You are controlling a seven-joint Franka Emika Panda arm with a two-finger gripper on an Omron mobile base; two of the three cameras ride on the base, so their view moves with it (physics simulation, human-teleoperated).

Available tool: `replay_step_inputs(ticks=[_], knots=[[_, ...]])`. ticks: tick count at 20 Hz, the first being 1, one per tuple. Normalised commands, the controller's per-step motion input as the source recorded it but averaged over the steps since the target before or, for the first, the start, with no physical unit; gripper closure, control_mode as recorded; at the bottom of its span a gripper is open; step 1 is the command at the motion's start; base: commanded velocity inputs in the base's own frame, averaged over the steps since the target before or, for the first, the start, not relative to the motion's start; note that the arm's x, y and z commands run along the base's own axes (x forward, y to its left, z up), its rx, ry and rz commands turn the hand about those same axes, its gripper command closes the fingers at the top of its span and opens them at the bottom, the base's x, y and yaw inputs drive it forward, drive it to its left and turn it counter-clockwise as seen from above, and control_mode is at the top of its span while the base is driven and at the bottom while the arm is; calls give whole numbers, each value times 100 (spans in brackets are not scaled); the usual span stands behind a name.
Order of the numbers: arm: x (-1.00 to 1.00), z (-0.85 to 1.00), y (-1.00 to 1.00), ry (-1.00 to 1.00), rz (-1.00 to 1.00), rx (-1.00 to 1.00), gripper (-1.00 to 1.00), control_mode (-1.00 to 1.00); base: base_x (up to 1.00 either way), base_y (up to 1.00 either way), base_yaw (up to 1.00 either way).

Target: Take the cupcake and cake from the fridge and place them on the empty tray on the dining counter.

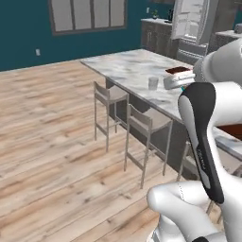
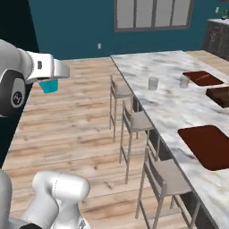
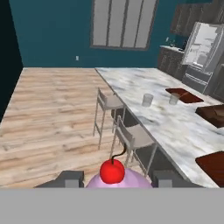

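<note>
Currently gripper (image 3: pixel 113 181) pinching cupcake (image 3: pixel 114 174) by teal wrapper, held above floor off counter's (image 2: pixel 170 105) stool side; we judge empty tray (image 2: pixel 206 145) lies right of gripper, across counter edge, long axis along counter

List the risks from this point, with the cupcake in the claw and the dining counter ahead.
1. The claw grips the cupcake low, by its teal wrapper; a jolt could squash or drop it over the wooden floor.
2. The near tray lies across a row of stools; the arm could clip one.
3. Several brown trays sit on the dining counter, plus two cups; the cupcake could land on the wrong tray.
</note>
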Motion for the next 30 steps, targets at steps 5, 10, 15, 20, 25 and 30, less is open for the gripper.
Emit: replay_step_inputs(ticks=[5, 10, 15, 20, 25, 30], knots=[[0, 0, 0, 0, 0, 0, 100, 100, 47, 18, -60], [0, 0, 0, 0, 0, 0, 100, 100, 49, 2, -57], [0, 0, 0, 0, 0, 0, 100, 100, 34, 0, -61], [0, 0, 0, 0, 0, 0, 100, 100, 28, 0, -58], [0, 0, 0, 0, 0, 0, 100, 100, 29, 31, -21], [0, 0, 0, 0, 0, 0, 100, 100, 65, 52, -26]])
